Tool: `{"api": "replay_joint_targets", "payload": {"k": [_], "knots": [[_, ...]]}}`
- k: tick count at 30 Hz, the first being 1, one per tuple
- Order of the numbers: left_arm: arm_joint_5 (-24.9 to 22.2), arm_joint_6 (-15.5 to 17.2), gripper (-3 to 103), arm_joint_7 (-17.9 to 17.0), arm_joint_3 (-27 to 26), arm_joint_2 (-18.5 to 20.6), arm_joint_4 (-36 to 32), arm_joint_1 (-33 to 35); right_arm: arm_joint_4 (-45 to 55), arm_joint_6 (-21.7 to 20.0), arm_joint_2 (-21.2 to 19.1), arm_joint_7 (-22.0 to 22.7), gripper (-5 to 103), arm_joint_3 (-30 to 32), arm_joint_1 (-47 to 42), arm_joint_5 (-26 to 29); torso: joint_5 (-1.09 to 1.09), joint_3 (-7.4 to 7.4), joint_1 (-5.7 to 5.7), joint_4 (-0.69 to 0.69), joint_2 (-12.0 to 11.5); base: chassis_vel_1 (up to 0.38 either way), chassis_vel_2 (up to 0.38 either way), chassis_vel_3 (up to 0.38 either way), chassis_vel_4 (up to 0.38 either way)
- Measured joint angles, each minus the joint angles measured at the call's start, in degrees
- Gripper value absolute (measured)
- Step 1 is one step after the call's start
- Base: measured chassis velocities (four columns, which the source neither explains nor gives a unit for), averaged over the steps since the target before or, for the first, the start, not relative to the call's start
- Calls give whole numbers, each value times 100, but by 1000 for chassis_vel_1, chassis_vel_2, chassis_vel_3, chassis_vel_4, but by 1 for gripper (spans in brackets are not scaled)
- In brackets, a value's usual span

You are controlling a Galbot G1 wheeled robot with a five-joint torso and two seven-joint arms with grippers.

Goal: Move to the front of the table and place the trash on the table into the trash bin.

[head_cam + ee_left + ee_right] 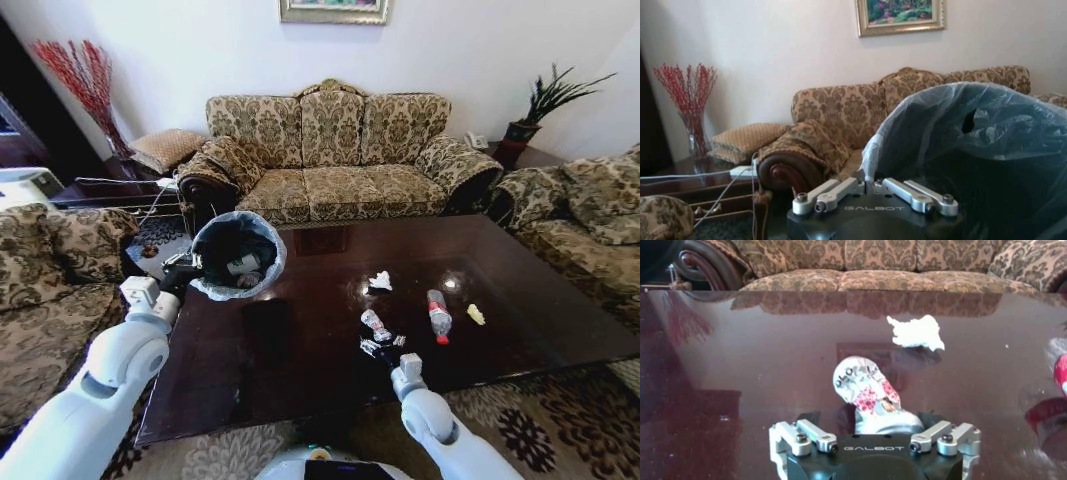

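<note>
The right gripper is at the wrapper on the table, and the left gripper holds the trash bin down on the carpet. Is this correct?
Not fully. The right gripper is indeed at the wrapper on the table. But the head view shows the trash bin held by the left gripper up beside the table's left far corner, tilted toward the robot, not on the carpet.

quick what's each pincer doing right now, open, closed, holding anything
Left pincer: shut on the bin, holding it at the table's left end.
Right pincer: open around a crumpled wrapper lying on the table.
</note>
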Motion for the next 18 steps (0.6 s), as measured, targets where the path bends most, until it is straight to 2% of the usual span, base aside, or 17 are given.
{"api": "replay_joint_targets", "payload": {"k": [1, 2, 4, 6, 9, 10, 13, 18], "knots": [[0, 0, 1, 2, 9, 0, 2, -4, -31, 25, 24, 0, 90, 0, 5, 0, 1, 0, 0, 0, 0, 0, 0, 0, 0], [0, 0, 1, 2, 9, 0, 2, -4, -31, 25, 24, 0, 90, 0, 5, 0, 1, 0, 0, 0, 0, 0, 0, 0, 0], [0, 0, 1, 3, 22, 5, 20, -23, -85, 73, 58, 1, 80, -7, 11, 0, 1, 0, 0, 0, 0, 0, 0, 0, 0], [0, 0, 1, 3, 28, 9, 30, -31, -100, 89, 63, 2, 80, -9, 15, -5, 1, 0, 0, 0, 0, 0, 0, 0, 0], [2, 0, 1, 13, 39, 17, 50, -44, -110, 117, 71, 36, 63, -19, 22, -27, 1, 0, 0, 0, -1, 0, 0, 0, 0], [2, 0, 1, 13, 39, 17, 50, -44, -110, 117, 71, 36, 63, -19, 22, -27, 1, 0, 0, 0, -1, 0, 0, 0, 0], [11, 0, 1, 53, 47, 17, 54, -46, -86, 120, 71, 72, 51, -46, 26, -30, 1, 0, 0, 0, -1, 0, 0, 0, 0], [13, 0, 1, 55, 49, 18, 54, -50, -59, 123, 80, 130, 49, -76, 42, -37, 1, 0, 0, 0, -1, 0, 0, 0, 0]]}}
